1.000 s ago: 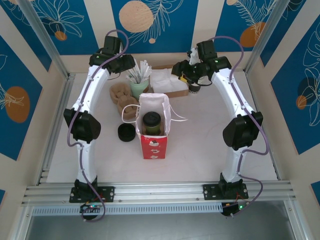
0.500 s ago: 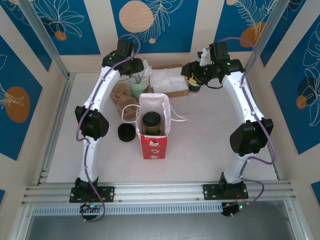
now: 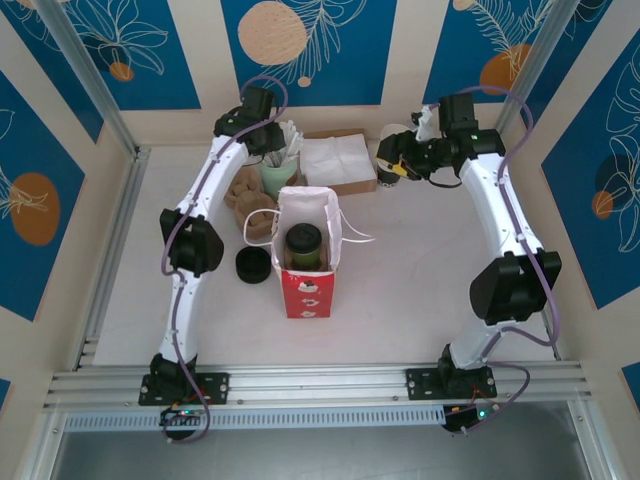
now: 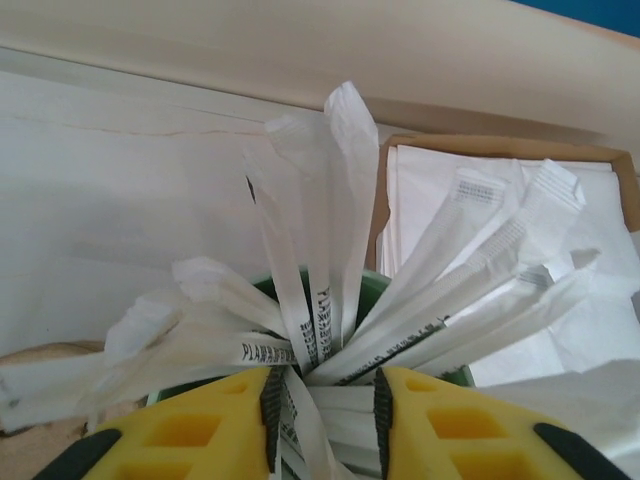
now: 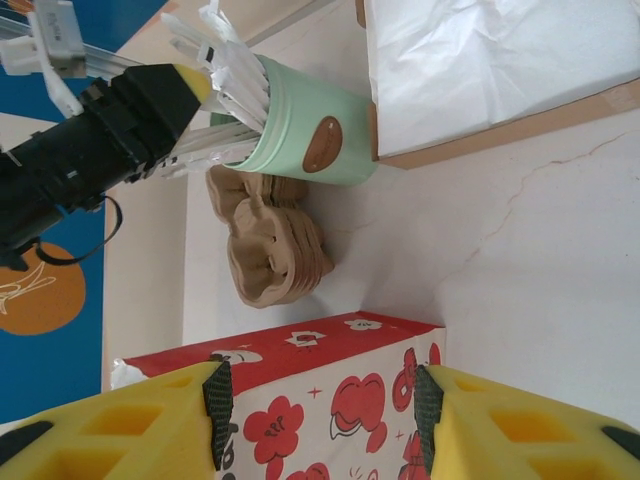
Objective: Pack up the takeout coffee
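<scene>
The coffee (image 3: 303, 243) sits bagged; at its twelve o'clock my left hand (image 4: 325, 402), narrow, straddles straws (image 4: 345, 200). Next I'd pinch one and lift.

Bare worktop (image 3: 440, 270) right of and in front of red-and-white bag (image 3: 306, 285): easy passage. Left side tight: black lid stack (image 3: 253, 265) just beside bag, brown paper holders (image 3: 243, 186) behind. Back edge crowded: green cup (image 3: 277, 178) bristling with wrapped straws (image 4: 330, 200), napkin box (image 3: 338, 163) right against it, possibly touching. Bag mouth facing up, largely taken by takeout coffee (image 3: 303, 245). Left hand (image 4: 325, 410) down among straws, fingers either side. Right hand (image 5: 320, 400) half open, over back-right corner beside box.
</scene>
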{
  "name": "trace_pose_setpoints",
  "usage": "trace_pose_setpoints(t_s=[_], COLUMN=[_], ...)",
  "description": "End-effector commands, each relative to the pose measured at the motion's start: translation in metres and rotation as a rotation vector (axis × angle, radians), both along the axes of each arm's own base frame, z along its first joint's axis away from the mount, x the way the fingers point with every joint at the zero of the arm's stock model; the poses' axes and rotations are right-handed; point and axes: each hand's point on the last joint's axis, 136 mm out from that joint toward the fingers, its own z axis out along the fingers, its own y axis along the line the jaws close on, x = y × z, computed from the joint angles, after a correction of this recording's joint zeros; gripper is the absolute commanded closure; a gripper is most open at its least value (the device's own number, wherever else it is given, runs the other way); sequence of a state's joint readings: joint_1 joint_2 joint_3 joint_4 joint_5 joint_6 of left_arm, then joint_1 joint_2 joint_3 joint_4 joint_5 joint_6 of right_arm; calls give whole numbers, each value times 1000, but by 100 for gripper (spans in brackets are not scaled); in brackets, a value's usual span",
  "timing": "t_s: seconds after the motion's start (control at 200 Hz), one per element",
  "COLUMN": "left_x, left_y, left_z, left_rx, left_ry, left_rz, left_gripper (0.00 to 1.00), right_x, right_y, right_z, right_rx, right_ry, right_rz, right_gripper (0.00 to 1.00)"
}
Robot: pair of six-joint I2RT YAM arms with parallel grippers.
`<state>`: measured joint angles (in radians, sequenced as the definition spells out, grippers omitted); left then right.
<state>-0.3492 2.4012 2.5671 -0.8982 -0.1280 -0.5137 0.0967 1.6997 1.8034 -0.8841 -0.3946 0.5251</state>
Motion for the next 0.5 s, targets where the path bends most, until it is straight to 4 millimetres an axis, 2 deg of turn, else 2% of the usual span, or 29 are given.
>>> trace_pose_setpoints(t_s=[0.0, 0.12, 0.23, 0.37, 0.495], left_x=[11, 16, 16, 12, 5], left_y=[0, 1, 1, 7, 10], left_z=[13, 21, 37, 66, 97], left_rx=[21, 34, 33, 35, 17], left_ry=[-69, -100, -138, -194, -247], left_rz=[5, 4, -5, 9, 15], left_gripper=[72, 80, 85, 91, 92], right_x=[-13, -16, -19, -23, -25], right_y=[-4, -10, -12, -15, -19], right_z=[13, 13, 12, 10, 8], right_rx=[25, 38, 44, 59, 50], right_ry=[-34, -30, -23, -3, -14], right_rz=[20, 9, 6, -5, -20], right_gripper=[46, 46, 46, 46, 46])
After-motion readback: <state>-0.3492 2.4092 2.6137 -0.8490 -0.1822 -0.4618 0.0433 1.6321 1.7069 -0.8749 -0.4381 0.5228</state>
